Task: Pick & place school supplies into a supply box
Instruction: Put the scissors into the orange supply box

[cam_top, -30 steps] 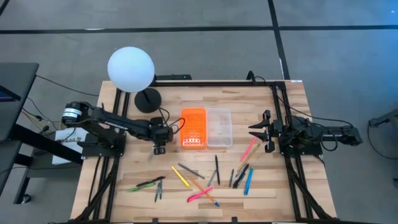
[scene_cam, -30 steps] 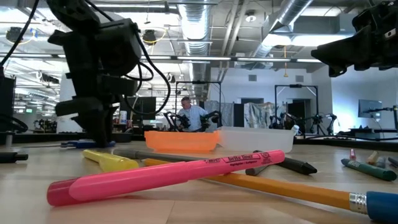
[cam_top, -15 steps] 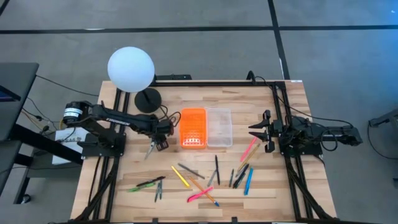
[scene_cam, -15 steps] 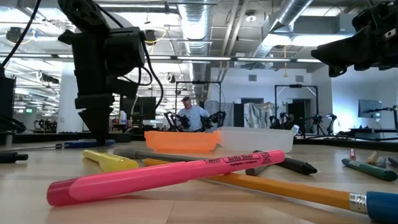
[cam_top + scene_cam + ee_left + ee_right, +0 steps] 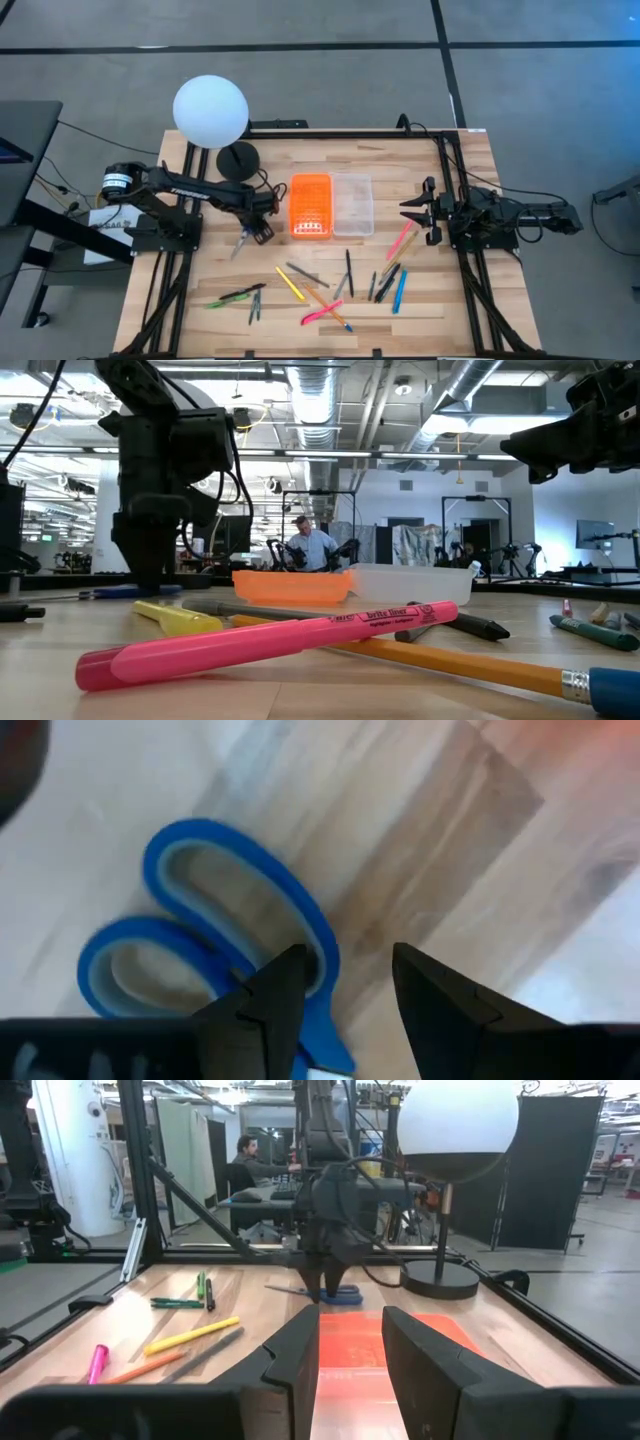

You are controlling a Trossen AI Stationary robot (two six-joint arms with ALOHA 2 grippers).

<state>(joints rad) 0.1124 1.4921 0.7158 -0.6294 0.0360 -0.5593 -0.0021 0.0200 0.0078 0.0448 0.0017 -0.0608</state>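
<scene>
Scissors point(image 5: 215, 955), blue-handled, lay flat on table point(image 5: 440, 300) at about 9 o'clock of supply box point(image 5: 331, 206), just beside its orange lid. Left gripper point(image 5: 345, 990) hung right over handle loops, fingers spread, nothing pinched; one finger point(image 5: 270, 1005) overlapped upper loop's rim. Best grip judged: straddle loop rim or pivot, lower straight, close squarely so flat blades won't skid. Farther off, pens and markers point(image 5: 330, 285) scattered at 6 o'clock of box. Right gripper point(image 5: 412, 212) waited at 3 o'clock, fingers parted, empty.
</scene>
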